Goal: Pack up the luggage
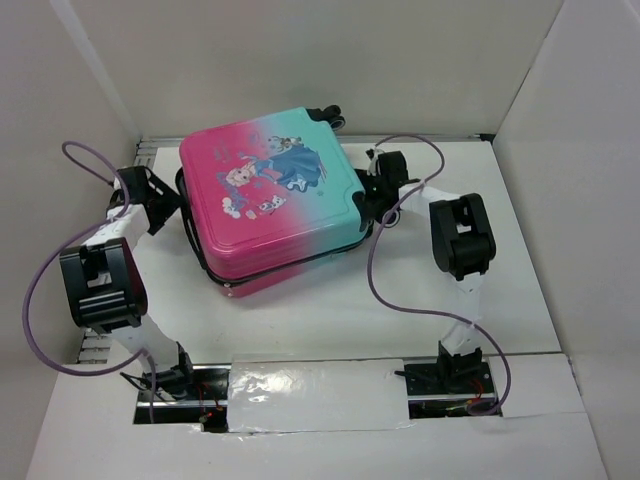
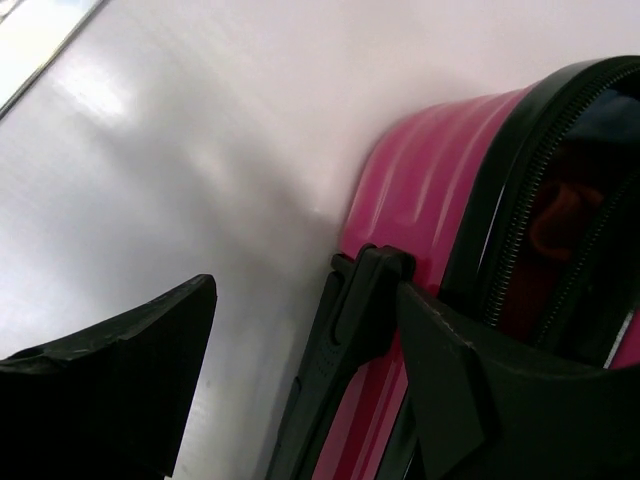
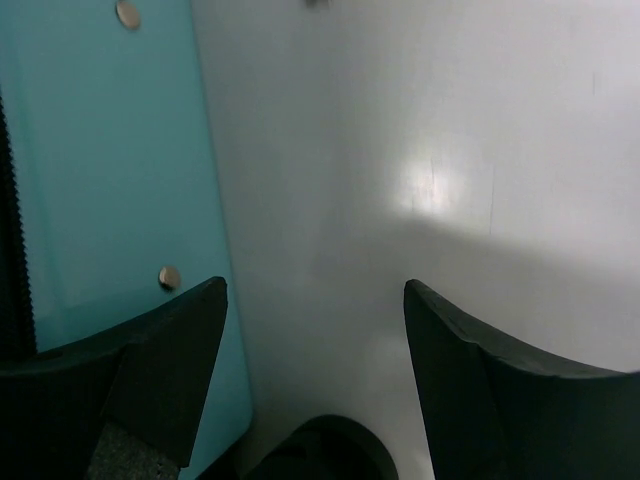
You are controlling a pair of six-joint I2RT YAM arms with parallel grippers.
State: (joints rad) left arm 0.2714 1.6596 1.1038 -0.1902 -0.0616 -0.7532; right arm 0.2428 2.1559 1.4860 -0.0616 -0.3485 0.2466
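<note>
While the luggage lies flat on the bench, zip seam agape, the left hand and right hand flank it, both released. Pressing the shells together evenly before zipping seems wisest.

Pink-to-teal luggage — cartoon princess print, black edging — white table.

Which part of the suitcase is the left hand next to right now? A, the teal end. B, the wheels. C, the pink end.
C: the left hand sits at the pink end of the suitcase, and its own camera shows pink shell beside its fingers.
</note>
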